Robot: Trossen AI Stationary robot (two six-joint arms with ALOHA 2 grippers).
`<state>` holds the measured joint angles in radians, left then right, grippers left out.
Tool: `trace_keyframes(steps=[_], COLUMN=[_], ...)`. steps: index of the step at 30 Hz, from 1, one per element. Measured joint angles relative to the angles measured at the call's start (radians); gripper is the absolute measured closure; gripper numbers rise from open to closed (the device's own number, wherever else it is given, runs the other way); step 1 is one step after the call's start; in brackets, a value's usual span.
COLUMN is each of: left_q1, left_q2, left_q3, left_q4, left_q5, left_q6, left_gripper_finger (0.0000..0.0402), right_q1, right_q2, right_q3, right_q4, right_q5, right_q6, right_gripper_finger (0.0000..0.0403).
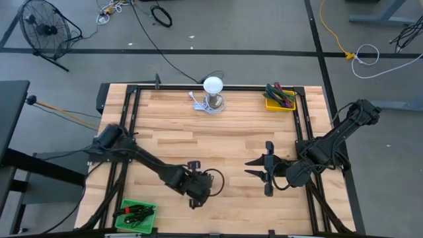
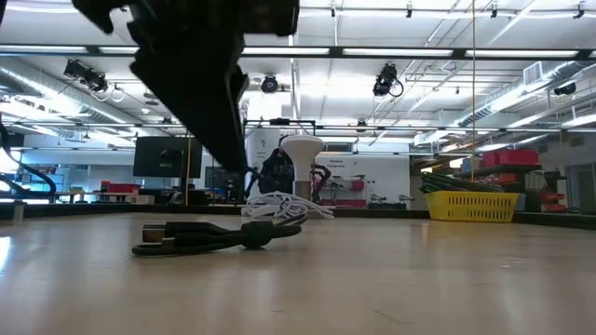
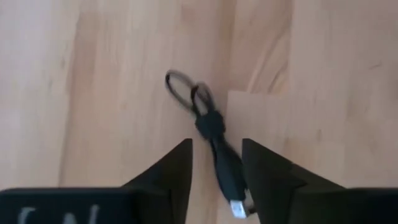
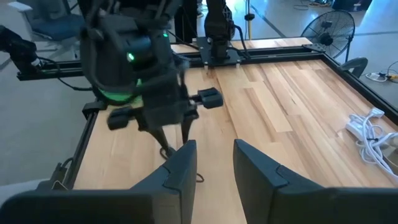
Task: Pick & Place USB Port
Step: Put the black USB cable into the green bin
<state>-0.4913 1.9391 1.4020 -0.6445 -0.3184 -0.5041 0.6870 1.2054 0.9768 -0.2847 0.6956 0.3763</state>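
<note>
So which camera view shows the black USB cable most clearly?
The left wrist view: the USB cable lies on the wood directly beyond the open left tool, its loop and silver plug visible. The low view shows it side-on, flat on the table. In the high view only its loop shows. The right wrist view barely shows it.

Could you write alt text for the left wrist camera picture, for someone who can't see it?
A bundled black USB cable lies on the pale wooden table, its silver plug end sitting between the two dark fingers of the left gripper, which is open around it from above. The cable's looped end points away from the gripper.
</note>
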Motion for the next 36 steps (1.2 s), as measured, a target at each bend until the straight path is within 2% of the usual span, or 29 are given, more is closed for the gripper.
trace_keyframes(steps=[10, 15, 24, 26, 28, 32, 33, 36], left_q1=[0.039, 0.059, 0.068, 0.070, 0.073, 0.074, 0.074, 0.072], left_q2=[0.065, 0.090, 0.140, 0.140, 0.142, 0.143, 0.143, 0.144], left_q3=[-0.003, -0.002, 0.003, 0.003, 0.002, 0.002, 0.002, 0.001], left_q4=[-0.003, 0.008, 0.020, 0.018, 0.015, 0.006, 0.006, 0.006], left_q5=[0.054, 0.127, 0.162, 0.165, 0.162, 0.185, 0.190, 0.190], left_q6=[-0.171, -0.248, -0.247, -0.257, -0.260, -0.243, -0.240, -0.237], left_gripper_finger=[0.0210, 0.0205, 0.0206, 0.0219, 0.0250, 0.0363, 0.0379, 0.0385], right_q1=[0.000, 0.000, 0.000, 0.000, 0.000, 0.000, 0.000, 0.000], right_q2=[0.000, 0.000, 0.000, 0.000, 0.000, 0.000, 0.000, 0.000], right_q3=[0.000, 0.000, 0.000, 0.000, 0.000, 0.000, 0.000, 0.000], right_q4=[0.000, 0.000, -0.002, -0.002, -0.002, -0.002, -0.003, -0.003], right_q5=[-0.005, -0.005, -0.005, -0.005, -0.005, -0.005, -0.005, -0.005], right_q6=[0.000, 0.000, 0.000, 0.000, 0.000, 0.000, 0.000, 0.000], right_gripper_finger=[0.0298, 0.0298, 0.0298, 0.0298, 0.0298, 0.0298, 0.0298, 0.0298])
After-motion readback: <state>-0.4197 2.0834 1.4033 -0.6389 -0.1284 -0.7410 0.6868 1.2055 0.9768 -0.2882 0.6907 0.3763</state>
